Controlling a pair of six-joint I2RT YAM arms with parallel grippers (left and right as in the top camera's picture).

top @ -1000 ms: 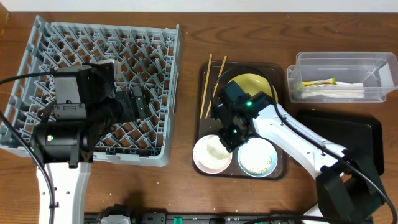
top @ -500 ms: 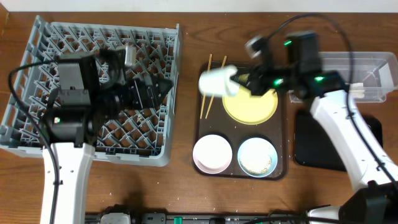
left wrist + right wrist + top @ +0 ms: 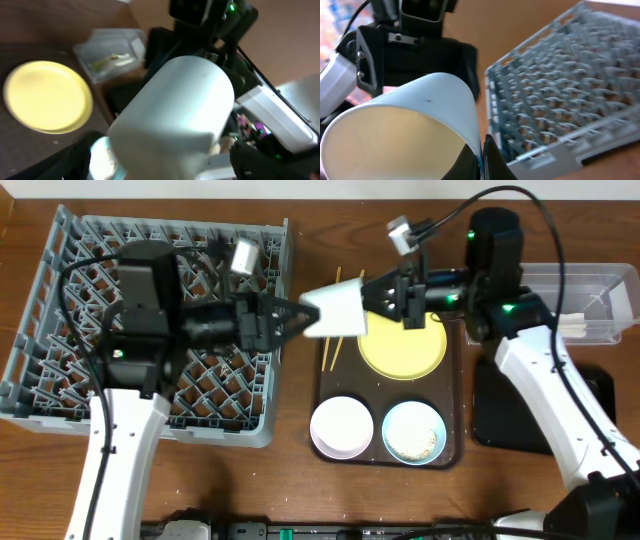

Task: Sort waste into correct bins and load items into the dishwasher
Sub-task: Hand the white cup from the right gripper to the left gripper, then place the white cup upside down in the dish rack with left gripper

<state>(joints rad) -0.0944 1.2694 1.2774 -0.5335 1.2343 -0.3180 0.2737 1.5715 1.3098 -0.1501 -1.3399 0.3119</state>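
Right of the dish rack [image 3: 60,300], a brown tray [image 3: 340,385] bears a yellow plate [image 3: 402,352], 2 chopsticks [image 3: 328,352], a pink bowl [image 3: 340,428] and a blue bowl [image 3: 413,432], while the white cup [image 3: 335,310] hangs sideways just off the rack's right edge, base toward the spread left gripper [image 3: 288,317], rim pinched by the right gripper [image 3: 373,298].

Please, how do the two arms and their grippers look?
Both the left arm and right arm have white links, black joint housings, loose black cables and small green lights. The left gripper and right gripper are black.
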